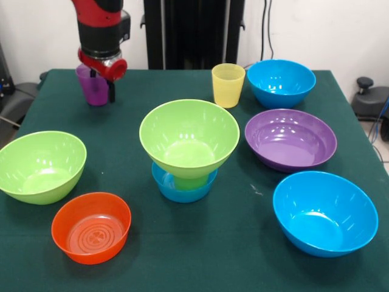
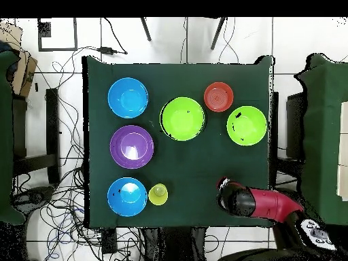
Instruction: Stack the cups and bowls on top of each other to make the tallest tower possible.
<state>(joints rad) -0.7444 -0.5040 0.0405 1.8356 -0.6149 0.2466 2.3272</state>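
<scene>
One dark finger (image 1: 111, 91) of the tool (image 1: 102, 90) shows against the purple cup (image 1: 93, 86), which stands near a corner of the green tabletop (image 1: 231, 243), the arm's red wrist hiding the cup's rim and whether the tool grips it.

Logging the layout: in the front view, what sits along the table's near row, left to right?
Green bowl → orange bowl → tower → blue bowl.
</scene>
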